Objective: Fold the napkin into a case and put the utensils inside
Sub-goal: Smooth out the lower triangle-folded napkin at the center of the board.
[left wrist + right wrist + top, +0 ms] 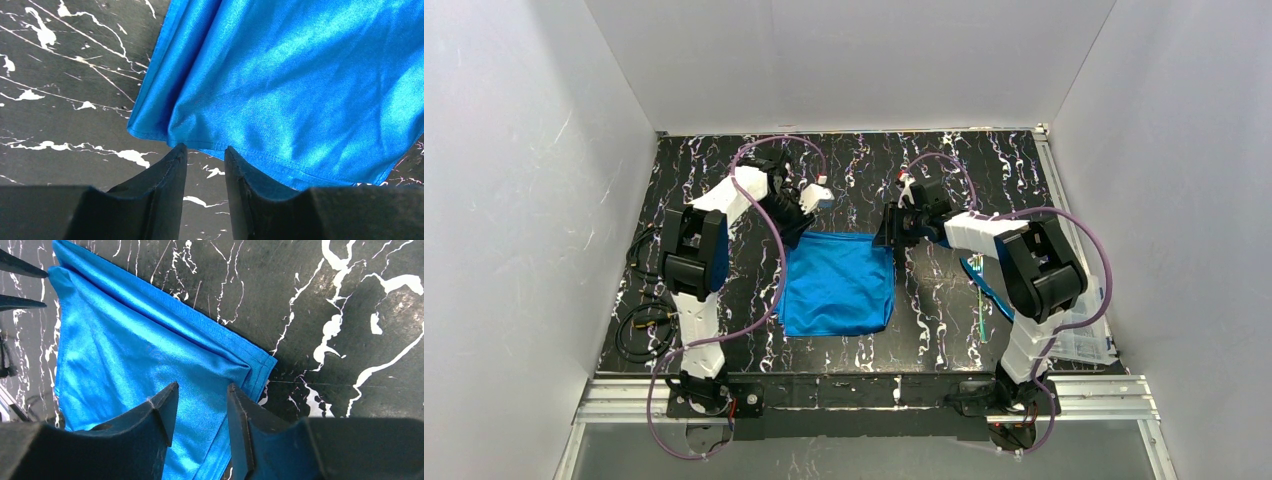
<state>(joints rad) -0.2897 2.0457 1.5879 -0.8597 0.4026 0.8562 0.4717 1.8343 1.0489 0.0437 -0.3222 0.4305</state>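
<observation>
**Left tool [204, 150].** You see its two fingers [162, 185] standing slightly apart, with a narrow gap between them. The napkin's blue edge and the black marbled worktop [60, 100] show through that gap. The napkin [300, 75] lies directly ahead of the fingertips. Its stitched hem runs across just in front of them and passes behind the right-hand finger. One corner of the napkin sits ahead and to the left of the tool. You cannot tell whether the very tips touch the hem.

**Right tool [200, 390].** Its fingers also stand apart, a little wider than those of the left tool. They straddle the napkin close to a corner, and blue cloth fills the gap between them. That corner, where two hemmed layers lie stacked, is just ahead and to the right of the tips. The fingers are not pressed together on the cloth. In this wrist view you can also see the left tool's two tips far ahead on the left. They are spread, at the napkin's neighbouring corner.

**Overhead view.** The napkin lies on the worktop, reaching back from both tools toward the arm bases. The utensils [980, 318] lie on the worktop behind the right tool, beside its arm. They are well apart from the napkin.
</observation>
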